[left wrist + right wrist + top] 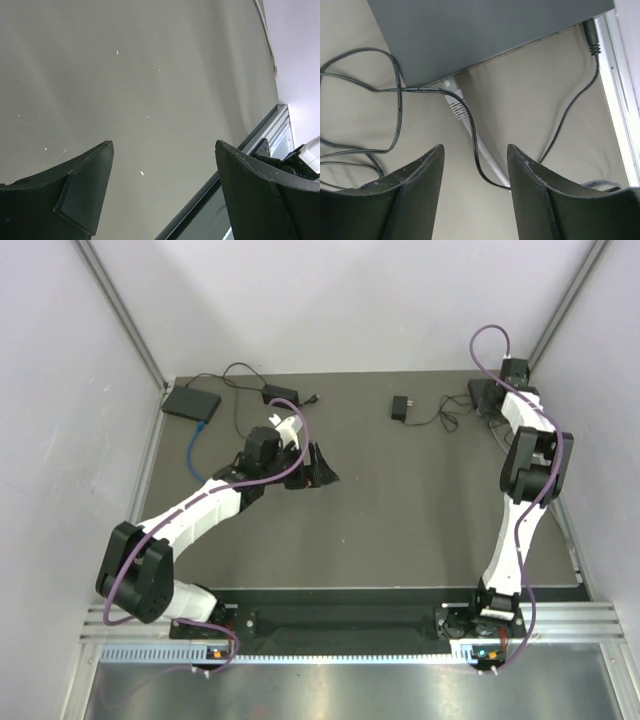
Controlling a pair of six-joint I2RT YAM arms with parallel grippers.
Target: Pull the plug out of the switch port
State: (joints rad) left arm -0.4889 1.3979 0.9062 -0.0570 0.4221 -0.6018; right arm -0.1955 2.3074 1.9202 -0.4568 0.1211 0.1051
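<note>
The right wrist view shows the grey switch (485,30) filling the top of the frame. A white plug (456,104) sits in a port on its near edge. Its white cable (487,160) runs down toward my right gripper (475,150), with a thin black cable (472,132) lying across it. The right jaws stand part-way apart, with both cables in the gap and the fingers touching neither. From above, the switch (482,395) lies at the far right under the right wrist. My left gripper (315,468) hangs wide open over bare table, holding nothing (164,145).
A black round plug (590,32) enters the switch at its right corner, near the table's metal edge rail (617,100). Loops of black cable (370,90) lie to the left. A black box (191,402) with a blue cable (198,440) sits far left, and a power adapter (401,408) sits far centre.
</note>
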